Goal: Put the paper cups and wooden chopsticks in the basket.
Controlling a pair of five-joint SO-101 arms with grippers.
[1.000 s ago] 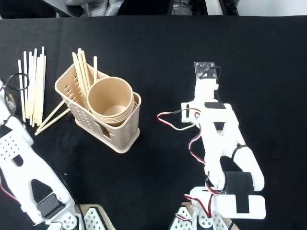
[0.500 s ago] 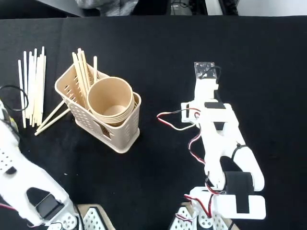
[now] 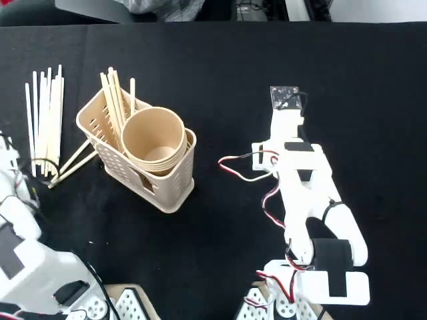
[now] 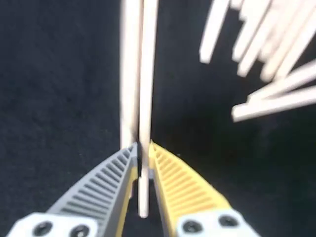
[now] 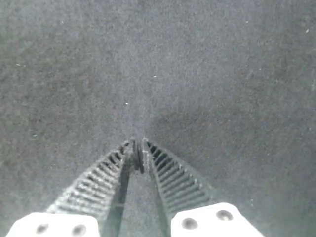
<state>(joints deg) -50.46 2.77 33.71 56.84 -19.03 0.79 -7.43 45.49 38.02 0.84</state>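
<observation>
On the black table (image 3: pixel 220 60) in the high view, the basket (image 3: pixel 167 183) stands left of the middle; stacked paper cups (image 3: pixel 153 137) sit inside it, and several upright chopsticks (image 3: pixel 115 97) lean in its far corner beside the cups; a row of loose chopsticks (image 3: pixel 45 113) lies on the table to the left of the basket, apart from it; two slanted sticks (image 3: pixel 72 165) lie with their ends against the basket's left side; the left arm (image 3: pixel 20 247) is at the near left edge, close to the near ends of the loose row; the right arm (image 3: pixel 303 187) is on the right half, well apart from the basket. In the left wrist view, the left hand (image 4: pixel 143 150) is clamped on a held chopstick (image 4: pixel 147 74), whose end passes between the fingers; a second stick (image 4: pixel 129 74) lies just beside it. In the right wrist view, the right hand (image 5: pixel 137 153) has its fingers pressed together, close over the table.
</observation>
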